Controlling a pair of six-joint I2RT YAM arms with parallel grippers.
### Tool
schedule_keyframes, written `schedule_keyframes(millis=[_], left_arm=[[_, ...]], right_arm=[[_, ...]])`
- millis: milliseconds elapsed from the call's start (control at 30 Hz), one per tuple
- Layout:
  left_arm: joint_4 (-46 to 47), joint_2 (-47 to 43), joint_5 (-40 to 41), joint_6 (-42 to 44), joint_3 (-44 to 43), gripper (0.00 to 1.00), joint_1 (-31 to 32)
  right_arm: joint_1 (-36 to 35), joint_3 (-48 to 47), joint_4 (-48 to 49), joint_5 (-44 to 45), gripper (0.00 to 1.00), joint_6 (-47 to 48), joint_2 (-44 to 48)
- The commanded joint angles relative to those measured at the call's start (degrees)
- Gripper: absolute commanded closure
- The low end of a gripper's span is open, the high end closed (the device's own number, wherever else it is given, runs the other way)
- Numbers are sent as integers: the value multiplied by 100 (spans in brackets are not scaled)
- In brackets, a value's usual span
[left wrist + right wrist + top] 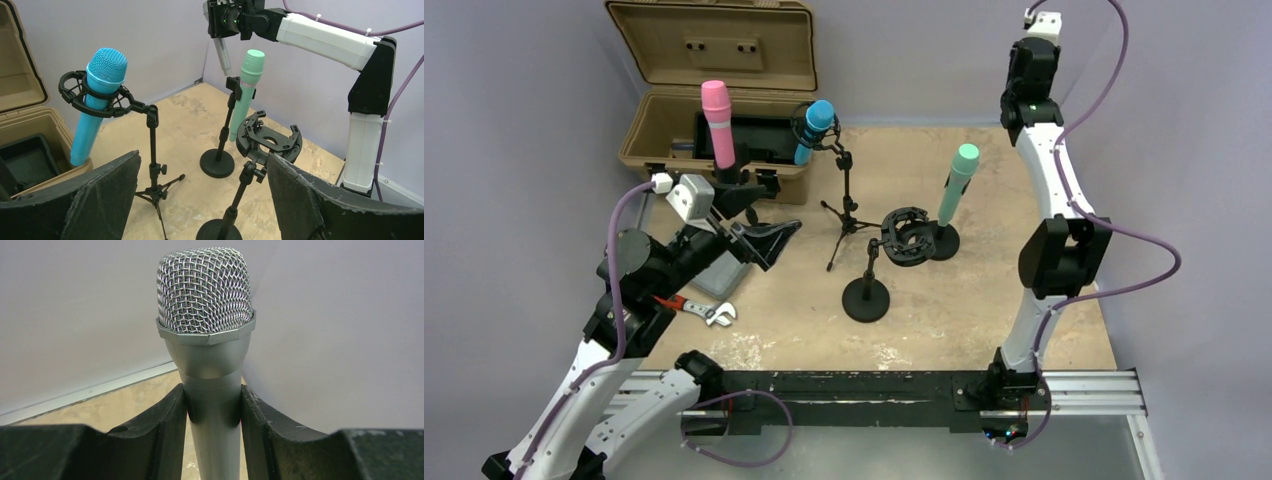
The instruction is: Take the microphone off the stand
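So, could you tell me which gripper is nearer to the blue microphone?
Left. The left gripper is open, just near-left of the blue microphone; the right gripper is raised by the far right corner, shut on a silver microphone.

Looks like a robotics lab cell: plain lilac walls (pixel 514 110) box in a scuffed tan tabletop (pixel 984 320), an aluminium rail (pixel 1094 392) runs along its near edge, and an equipment case (pixel 714 60) stands open at the far left corner.
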State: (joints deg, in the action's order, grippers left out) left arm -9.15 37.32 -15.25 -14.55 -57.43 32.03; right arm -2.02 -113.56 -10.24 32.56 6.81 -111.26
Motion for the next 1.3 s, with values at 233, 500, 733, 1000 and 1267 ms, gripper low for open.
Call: schedule_keyframes(millis=[233, 500, 733, 1000, 1267], left_arm=[[124, 189, -163, -186, -203, 6, 64], [140, 340, -198, -210, -199, 6, 93], [118, 370, -199, -207, -207, 6, 94], [104, 435, -187, -193, -219, 6, 93], [85, 425, -155, -209, -225, 6, 94]], right_arm=[[185, -955, -511, -2396, 100, -478, -890], [362, -1518, -1002, -2946, 100, -490, -2196], [360, -2031, -1397, -3194, 100, -632, -3033], [360, -1854, -1515, -3244, 100, -1103, -3461], [352, -1191, -1370, -3208, 82, -1181, -3154]])
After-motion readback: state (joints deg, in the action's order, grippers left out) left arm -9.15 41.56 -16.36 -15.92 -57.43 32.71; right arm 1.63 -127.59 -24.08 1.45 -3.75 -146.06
